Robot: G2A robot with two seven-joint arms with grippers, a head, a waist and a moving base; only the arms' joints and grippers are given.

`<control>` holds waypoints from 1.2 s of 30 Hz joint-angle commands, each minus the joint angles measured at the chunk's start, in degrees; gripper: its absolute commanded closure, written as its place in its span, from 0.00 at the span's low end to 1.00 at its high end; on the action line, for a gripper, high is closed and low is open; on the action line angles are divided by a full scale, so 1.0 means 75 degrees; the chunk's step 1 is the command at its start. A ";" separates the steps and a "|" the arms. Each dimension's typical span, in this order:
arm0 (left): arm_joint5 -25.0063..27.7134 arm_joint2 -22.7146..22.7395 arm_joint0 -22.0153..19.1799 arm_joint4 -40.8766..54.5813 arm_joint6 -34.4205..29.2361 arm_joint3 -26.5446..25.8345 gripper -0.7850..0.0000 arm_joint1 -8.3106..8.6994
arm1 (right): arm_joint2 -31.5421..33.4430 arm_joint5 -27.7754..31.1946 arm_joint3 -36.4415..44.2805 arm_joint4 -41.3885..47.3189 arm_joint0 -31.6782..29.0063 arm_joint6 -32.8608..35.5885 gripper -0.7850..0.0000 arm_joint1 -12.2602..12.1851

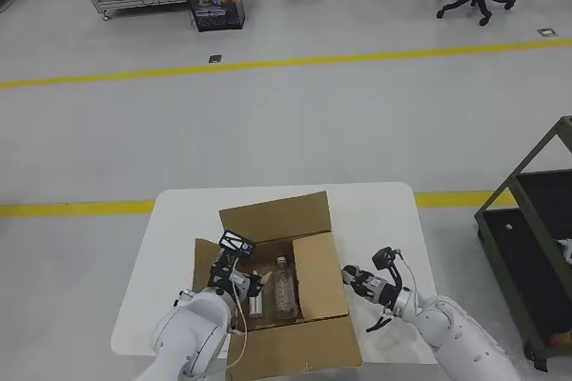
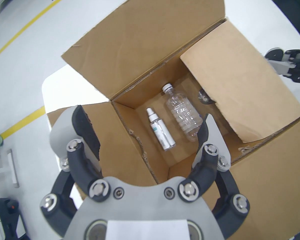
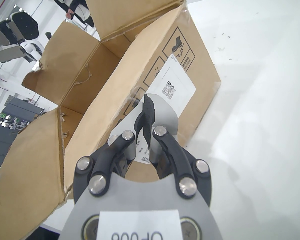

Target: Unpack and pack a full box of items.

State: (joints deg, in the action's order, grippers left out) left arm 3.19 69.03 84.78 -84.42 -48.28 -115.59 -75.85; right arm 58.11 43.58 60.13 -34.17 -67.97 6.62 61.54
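The left gripper was spread above the box containing a clear bottle and a spray bottle, while the right gripper, pressed together, sat beside the box's outer wall.

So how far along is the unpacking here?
Done: the box has three flaps open. In hand: nothing; the left gripper hangs over the opening, jaws open, and the right gripper sits beside the box, jaws shut. Left: the clear bottle and spray bottle lie inside, then repacking.
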 commanded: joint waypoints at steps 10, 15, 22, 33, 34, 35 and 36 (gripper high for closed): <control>0.0471 -0.0888 -0.0637 0.0235 -0.0342 0.0615 0.00 -0.0098 | -0.0105 0.0508 0.0203 -0.0040 -0.0206 0.0441 1.00 0.0008; 0.0548 -0.0985 -0.0736 0.0379 -0.0334 0.0720 0.00 -0.0116 | 0.0077 0.0481 0.0176 -0.0046 -0.0283 0.0266 1.00 -0.0021; 0.0548 -0.0985 -0.0736 0.0379 -0.0334 0.0720 0.00 -0.0116 | 0.1206 0.0655 0.0437 -0.0223 -0.0712 -0.0090 1.00 -0.0344; -0.0832 -0.0284 -0.0966 0.5271 -0.0759 0.1548 0.00 -0.0320 | 0.2154 0.0457 0.1549 -0.0177 -0.1650 0.0150 1.00 -0.0608; -0.0944 -0.0239 -0.1058 0.5706 -0.0799 0.1693 0.00 -0.0340 | 0.2184 0.0438 0.1620 -0.0161 -0.1701 0.0168 1.00 -0.0615; -0.1042 -0.0218 -0.1155 0.5968 -0.0859 0.1871 0.00 -0.0352 | 0.2212 0.0421 0.1683 -0.0145 -0.1749 0.0187 1.00 -0.0621; -0.1061 -0.0244 -0.1250 0.6109 -0.0930 0.2035 0.00 -0.0358 | 0.2244 0.0416 0.1742 -0.0128 -0.1787 0.0194 1.00 -0.0627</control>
State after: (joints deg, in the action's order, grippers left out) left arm -4.55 67.33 76.05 -40.23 -54.84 -101.55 -78.49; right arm 74.76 46.74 72.88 -35.22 -81.17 8.03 56.87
